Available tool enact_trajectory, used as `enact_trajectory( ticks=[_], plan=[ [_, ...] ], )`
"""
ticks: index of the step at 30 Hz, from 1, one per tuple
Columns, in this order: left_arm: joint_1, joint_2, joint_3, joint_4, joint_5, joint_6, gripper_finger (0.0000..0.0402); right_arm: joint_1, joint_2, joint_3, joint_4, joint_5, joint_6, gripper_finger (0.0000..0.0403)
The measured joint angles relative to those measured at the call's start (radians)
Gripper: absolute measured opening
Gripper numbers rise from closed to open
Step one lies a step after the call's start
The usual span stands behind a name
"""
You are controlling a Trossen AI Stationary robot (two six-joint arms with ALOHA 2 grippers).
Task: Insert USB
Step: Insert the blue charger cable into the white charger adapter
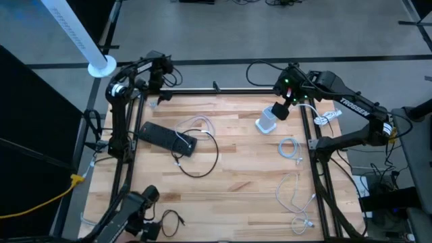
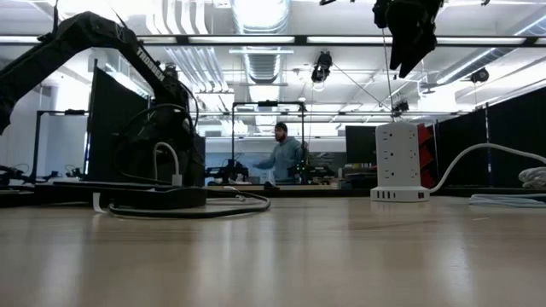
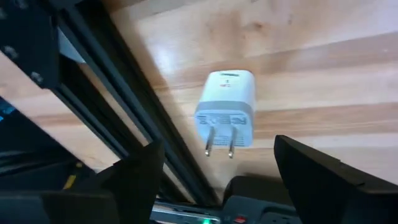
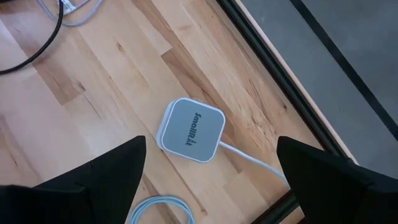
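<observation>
Evidently the small, rigid white charger plug [image 3: 225, 115], lying free on the tabletop [image 3: 323, 56] between the wide left end effector [image 3: 217, 180], is best gripped across its flat sides; the right end effector [image 4: 211, 180] hangs wide over the power tower [image 4: 190, 130].

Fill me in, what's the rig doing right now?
Neither arm holds anything. The left gripper hangs with jaws open over a white wall charger lying on the wood by the table's far-left edge. The right gripper, jaws wide open, hovers above the white power tower standing at the far right. A black power strip and loose white cables lie on the table. Nothing is plugged in by either arm yet.
</observation>
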Motion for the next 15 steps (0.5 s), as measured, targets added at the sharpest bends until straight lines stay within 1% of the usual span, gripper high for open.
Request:
enact_trajectory(
  ticks=[2,6,12,15],
  plan=[
    [0.012,0.000,-0.008,0.010,0.041,-0.015,0.0281,0.000,0.000,0.000,-0.001,0.000,0.001,0.0346],
    [0.019,0.000,-0.035,0.039,0.048,-0.030,0.0276,0.000,0.000,0.000,-0.013,0.000,0.011,0.0346],
    [0.024,-0.001,-0.124,0.121,0.076,-0.053,0.0275,0.000,-0.007,0.000,-0.038,0.000,0.025,0.0346],
    [0.024,-0.001,-0.143,0.156,0.078,-0.049,0.0275,0.001,-0.016,0.000,-0.043,0.000,0.034,0.0346]
  ],
)
